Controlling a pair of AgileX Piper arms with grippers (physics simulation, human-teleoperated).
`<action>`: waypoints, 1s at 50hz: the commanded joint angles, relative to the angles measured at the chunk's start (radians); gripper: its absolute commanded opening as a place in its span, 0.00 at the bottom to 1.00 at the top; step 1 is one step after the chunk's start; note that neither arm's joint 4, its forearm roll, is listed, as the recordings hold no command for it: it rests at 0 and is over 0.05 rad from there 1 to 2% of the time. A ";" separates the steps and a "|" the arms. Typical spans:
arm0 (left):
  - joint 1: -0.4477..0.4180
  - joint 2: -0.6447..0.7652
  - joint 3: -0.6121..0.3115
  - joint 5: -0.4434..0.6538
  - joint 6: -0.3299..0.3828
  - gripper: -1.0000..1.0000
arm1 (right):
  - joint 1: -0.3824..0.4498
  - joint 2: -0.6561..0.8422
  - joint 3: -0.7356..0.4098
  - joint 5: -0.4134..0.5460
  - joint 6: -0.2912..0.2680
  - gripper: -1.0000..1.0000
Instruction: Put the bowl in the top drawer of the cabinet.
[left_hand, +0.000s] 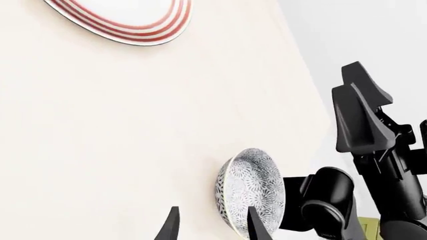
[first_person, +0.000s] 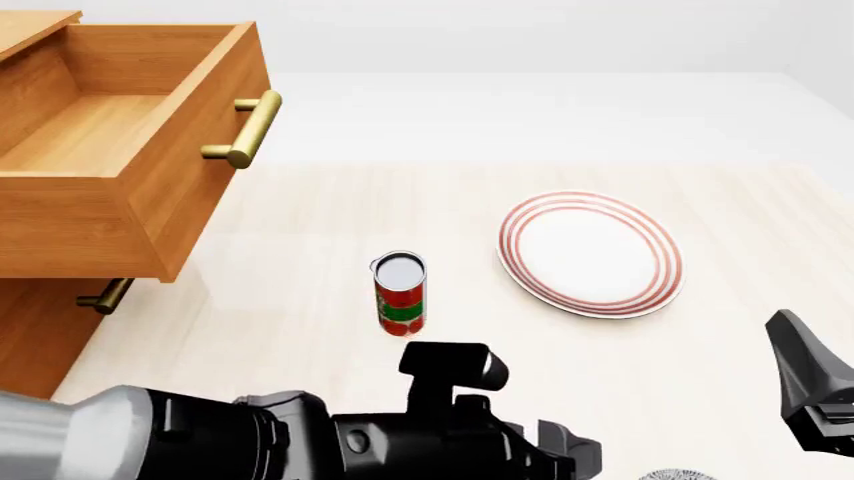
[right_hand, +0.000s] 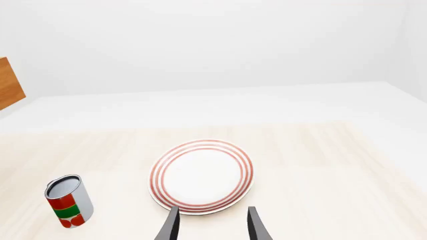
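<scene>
The top drawer (first_person: 120, 140) stands pulled out, with bare surface (first_person: 267, 330) before it. The bowl (left_hand: 251, 190) sits at the near edge, mostly cut off in the front view. Both the left tool (left_hand: 212, 227) and the right tool (right_hand: 212, 225) are spread, holding nothing.

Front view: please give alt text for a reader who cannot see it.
The top drawer of the cabinet stands pulled open at left. On the table are a red-and-green can and a red-ringed plate, with the left arm across the foreground.

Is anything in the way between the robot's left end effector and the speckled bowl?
No. In the left wrist view the left end effector is right by the bowl, with one fingertip overlapping its rim and nothing between them.
</scene>
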 joint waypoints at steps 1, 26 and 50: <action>-0.016 0.010 -0.007 -0.004 -0.008 1.00 | 0.000 0.000 0.000 0.000 0.000 1.00; -0.074 0.072 -0.031 -0.030 -0.037 1.00 | 0.000 0.000 0.000 0.000 0.000 1.00; -0.091 0.114 -0.037 -0.059 -0.061 1.00 | 0.000 0.000 0.000 0.000 0.000 1.00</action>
